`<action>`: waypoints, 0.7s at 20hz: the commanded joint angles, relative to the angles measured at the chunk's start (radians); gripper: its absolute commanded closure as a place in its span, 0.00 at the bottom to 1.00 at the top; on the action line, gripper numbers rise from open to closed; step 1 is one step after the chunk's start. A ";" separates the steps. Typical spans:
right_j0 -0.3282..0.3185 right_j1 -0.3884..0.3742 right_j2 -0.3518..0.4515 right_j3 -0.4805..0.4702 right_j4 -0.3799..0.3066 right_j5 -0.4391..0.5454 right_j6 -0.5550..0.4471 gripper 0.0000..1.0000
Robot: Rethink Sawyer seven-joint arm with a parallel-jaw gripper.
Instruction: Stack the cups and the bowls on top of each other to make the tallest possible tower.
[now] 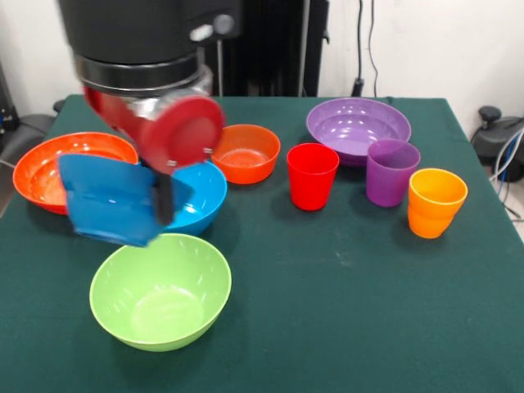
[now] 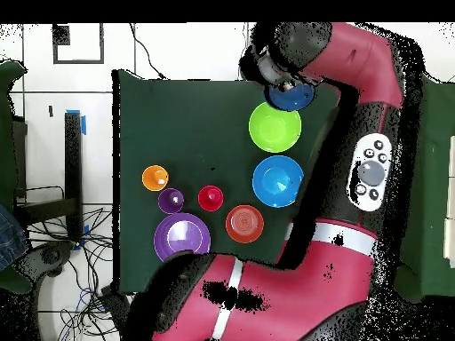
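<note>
A green-covered table (image 1: 344,286) carries everything. On it sit five bowls (image 1: 160,291) apart. Three cups (image 1: 312,175) stand together.

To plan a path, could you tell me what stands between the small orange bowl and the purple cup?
The red cup stands between the small orange bowl and the purple cup, touching neither, as the front view shows.

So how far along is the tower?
Done: nothing is stacked. The deep lime green plastic bowl, deep light blue bowl, small orange bowl, wide orange-red bowl, wide purple bowl, red cup, purple cup and orange cup each sit alone.
In hand: the gripper is at the tilted small dark blue bowl; grip unclear.
Left: all the stacking.
</note>
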 commanded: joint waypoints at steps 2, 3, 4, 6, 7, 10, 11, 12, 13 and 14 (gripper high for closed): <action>0.055 0.008 0.031 0.174 0.059 -0.045 0.271 1.00; 0.056 0.014 0.029 0.159 0.064 -0.035 0.267 1.00; 0.054 0.025 0.029 0.132 0.066 -0.011 0.253 1.00; 0.048 0.047 0.029 0.077 0.069 0.038 0.225 1.00; 0.044 0.062 0.028 0.051 0.067 0.056 0.208 1.00; 0.017 0.137 0.039 -0.048 0.066 0.080 0.155 1.00; 0.007 0.156 0.045 -0.073 0.071 0.082 0.145 1.00; -0.003 0.178 0.049 -0.109 0.073 0.097 0.133 1.00; -0.013 0.200 0.053 -0.145 0.074 0.112 0.120 1.00; -0.022 0.223 0.054 -0.190 0.067 0.136 0.081 1.00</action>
